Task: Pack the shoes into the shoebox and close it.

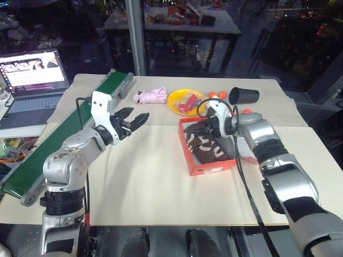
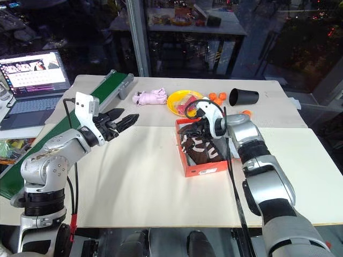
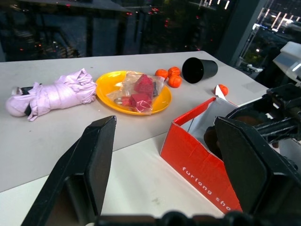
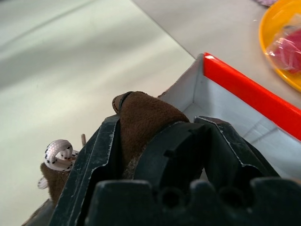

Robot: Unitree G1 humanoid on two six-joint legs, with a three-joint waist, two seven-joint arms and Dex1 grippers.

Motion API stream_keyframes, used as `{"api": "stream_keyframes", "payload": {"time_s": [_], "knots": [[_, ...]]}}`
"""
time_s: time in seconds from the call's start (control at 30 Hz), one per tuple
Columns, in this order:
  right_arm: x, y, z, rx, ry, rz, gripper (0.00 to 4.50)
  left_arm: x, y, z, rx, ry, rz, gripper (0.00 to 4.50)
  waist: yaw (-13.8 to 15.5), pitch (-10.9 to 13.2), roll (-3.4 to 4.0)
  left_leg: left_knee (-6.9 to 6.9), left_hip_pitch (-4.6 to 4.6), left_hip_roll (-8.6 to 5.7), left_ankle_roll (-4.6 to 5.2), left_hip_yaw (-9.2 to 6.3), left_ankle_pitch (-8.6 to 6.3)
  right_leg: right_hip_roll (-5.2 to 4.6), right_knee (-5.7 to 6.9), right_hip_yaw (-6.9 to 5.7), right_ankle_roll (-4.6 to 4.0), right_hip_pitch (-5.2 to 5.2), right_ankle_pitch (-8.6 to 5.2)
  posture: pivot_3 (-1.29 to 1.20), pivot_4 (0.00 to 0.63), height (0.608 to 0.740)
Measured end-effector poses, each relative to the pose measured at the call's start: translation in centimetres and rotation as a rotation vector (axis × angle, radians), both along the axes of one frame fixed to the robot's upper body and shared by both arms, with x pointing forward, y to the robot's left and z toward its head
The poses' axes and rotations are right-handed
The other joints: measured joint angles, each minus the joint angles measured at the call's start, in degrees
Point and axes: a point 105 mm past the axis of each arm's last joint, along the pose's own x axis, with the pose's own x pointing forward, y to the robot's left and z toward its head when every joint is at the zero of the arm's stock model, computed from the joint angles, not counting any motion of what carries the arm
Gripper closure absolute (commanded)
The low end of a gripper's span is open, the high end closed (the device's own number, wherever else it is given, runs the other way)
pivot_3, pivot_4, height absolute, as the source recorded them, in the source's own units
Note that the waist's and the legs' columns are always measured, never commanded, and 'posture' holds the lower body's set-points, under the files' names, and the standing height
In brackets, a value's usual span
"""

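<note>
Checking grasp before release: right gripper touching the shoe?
Touching. In the right wrist view, the right gripper has its fingers clamped on the brown shoe over the shoebox.

The shoes [image 1: 206, 145] lie in the shoebox [image 1: 211, 167] mid-table [image 1: 144, 187]; bowl [image 1: 177, 103], bundle [image 1: 151, 96] and cup [image 1: 244, 96] lie behind it, near the far edge.

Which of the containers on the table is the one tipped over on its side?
The black cup, lying beyond the shoebox with its open mouth facing sideways. The shoebox and the yellow bowl both sit flat with their openings facing up.
</note>
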Motion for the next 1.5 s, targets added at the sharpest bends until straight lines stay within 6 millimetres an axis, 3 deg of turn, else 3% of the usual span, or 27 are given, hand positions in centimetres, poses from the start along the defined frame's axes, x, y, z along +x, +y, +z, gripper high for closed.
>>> {"api": "stream_keyframes", "payload": {"time_s": [0.17,0.37,0.57,0.73,0.8,1.17,1.33,1.43,1.5], "knots": [[0.6,1.2,-1.5,-0.079,-0.006,-0.002,2.36,-0.7,-0.2,-0.6,-0.003,0.016,0.013,0.94,0.1,-0.6,-0.51,-0.02,0.1,0.0,-0.01,-0.01,-0.01,-0.01,0.02,-0.01,-0.01,0.09,0.0,0.0,0.15,0.74],[0.8,1.0,-2.7,-0.099,-0.001,-0.045,2.36,-1.3,0.1,-0.6,-0.001,0.01,0.039,0.94,0.3,-0.9,-0.72,-0.18,0.97,0.0,-0.51,0.01,-0.32,-0.06,-0.17,-0.05,-0.19,0.96,-0.46,0.0,0.15,0.74],[1.4,-0.3,-2.5,0.006,0.041,-0.169,2.36,-1.4,0.0,-0.5,-0.015,0.011,0.042,0.94,0.4,-1.0,-0.69,-0.18,0.96,0.0,-0.52,-0.02,-0.32,-0.06,-0.12,-0.08,-0.22,0.97,-0.55,0.0,0.15,0.74],[2.0,-1.5,-2.5,0.034,0.04,-0.264,0.46,-1.4,0.0,-0.5,-0.013,0.012,0.043,0.85,0.4,-1.0,-0.65,-0.27,0.89,-0.02,-0.5,-0.02,-0.31,-0.06,-0.12,-0.08,-0.21,0.88,-0.54,0.0,0.15,0.74],[2.1,-1.7,-2.6,0.029,0.036,-0.281,0.04,-1.4,0.1,-0.5,-0.011,0.012,0.044,0.85,0.5,-1.0,-0.64,-0.3,0.89,-0.02,-0.5,-0.03,-0.31,-0.05,-0.12,-0.08,-0.19,0.88,-0.54,0.0,0.15,0.74],[2.4,-2.3,-2.6,0.018,0.014,-0.323,0.04,-1.4,-0.1,-0.3,-0.005,0.006,0.033,0.85,0.6,-0.9,-0.6,-0.31,0.85,-0.03,-0.49,-0.03,-0.31,-0.06,-0.14,-0.08,-0.18,0.84,-0.61,0.0,0.15,0.74],[2.8,-2.1,-0.8,0.042,-0.03,-0.307,0.04,-1.1,-0.2,-0.5,-0.003,0.017,0.02,0.85,0.4,-0.7,-0.32,-0.3,0.74,-0.03,-0.48,-0.02,-0.3,-0.05,-0.11,-0.07,-0.11,0.7,-0.61,0.0,0.15,0.74],[3.1,-1.8,1.4,0.108,-0.031,-0.295,0.04,-0.8,-0.5,-0.5,-0.001,0.019,0.003,0.85,0.0,-0.5,-0.18,-0.3,0.47,-0.03,-0.08,-0.02,-0.05,-0.04,-0.07,-0.05,0.18,0.39,-0.39,0.0,0.15,0.74],[3.2,-1.7,4.7,0.183,-0.062,-0.27,0.04,-0.6,-0.9,-0.4,0.002,0.011,-0.012,0.85,-0.2,-0.5,-0.09,-0.29,-0.07,-0.03,-0.05,-0.01,-0.02,0.0,0.08,0.04,-0.12,-0.24,-0.17,0.0,0.15,0.74]]}}
